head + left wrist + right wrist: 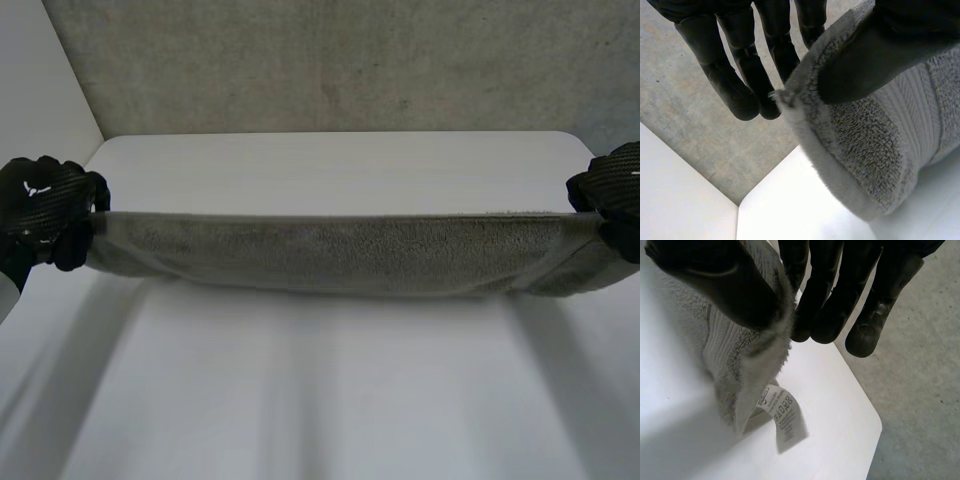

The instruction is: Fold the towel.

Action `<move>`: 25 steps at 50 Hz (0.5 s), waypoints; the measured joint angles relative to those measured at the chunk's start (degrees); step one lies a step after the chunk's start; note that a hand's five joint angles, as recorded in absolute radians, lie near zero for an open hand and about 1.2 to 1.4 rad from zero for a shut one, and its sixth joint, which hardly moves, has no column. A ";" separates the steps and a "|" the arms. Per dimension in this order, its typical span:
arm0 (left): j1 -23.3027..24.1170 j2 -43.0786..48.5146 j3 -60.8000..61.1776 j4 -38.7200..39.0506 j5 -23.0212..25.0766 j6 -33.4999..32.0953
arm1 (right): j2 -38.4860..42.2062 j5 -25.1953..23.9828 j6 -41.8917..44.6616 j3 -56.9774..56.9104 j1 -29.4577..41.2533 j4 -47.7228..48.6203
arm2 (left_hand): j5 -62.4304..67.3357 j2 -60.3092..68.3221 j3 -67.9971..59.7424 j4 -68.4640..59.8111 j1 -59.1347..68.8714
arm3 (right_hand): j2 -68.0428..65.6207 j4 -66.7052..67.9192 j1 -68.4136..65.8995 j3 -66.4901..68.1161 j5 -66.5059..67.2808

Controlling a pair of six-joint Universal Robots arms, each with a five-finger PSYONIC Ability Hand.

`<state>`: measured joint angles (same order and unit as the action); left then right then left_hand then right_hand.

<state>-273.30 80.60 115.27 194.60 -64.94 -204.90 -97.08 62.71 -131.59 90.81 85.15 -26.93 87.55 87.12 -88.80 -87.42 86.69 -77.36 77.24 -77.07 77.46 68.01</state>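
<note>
A grey towel hangs stretched above the white table, held taut between both hands. My left hand is shut on its left end; in the left wrist view the thumb presses the towel against the fingers. My right hand is shut on the right end; in the right wrist view its thumb pinches the towel against the fingers. A white label dangles from that end.
The table's far edge meets a grey concrete floor. In the right wrist view a rounded table corner lies below the hand. A white wall rises at the left.
</note>
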 measured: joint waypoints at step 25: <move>10.23 33.66 -20.70 3.30 -8.11 -0.28 | 30.12 -1.23 1.35 -11.22 2.73 2.03 | 0.00 0.00 -0.03 0.00 0.22 | -0.02 0.00 0.00 0.00 0.09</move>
<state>-263.07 114.27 94.57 197.91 -73.05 -205.18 -66.96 61.48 -130.24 79.60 87.88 -24.90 87.55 87.12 -88.82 -87.42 86.90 -77.39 77.24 -77.07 77.46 68.10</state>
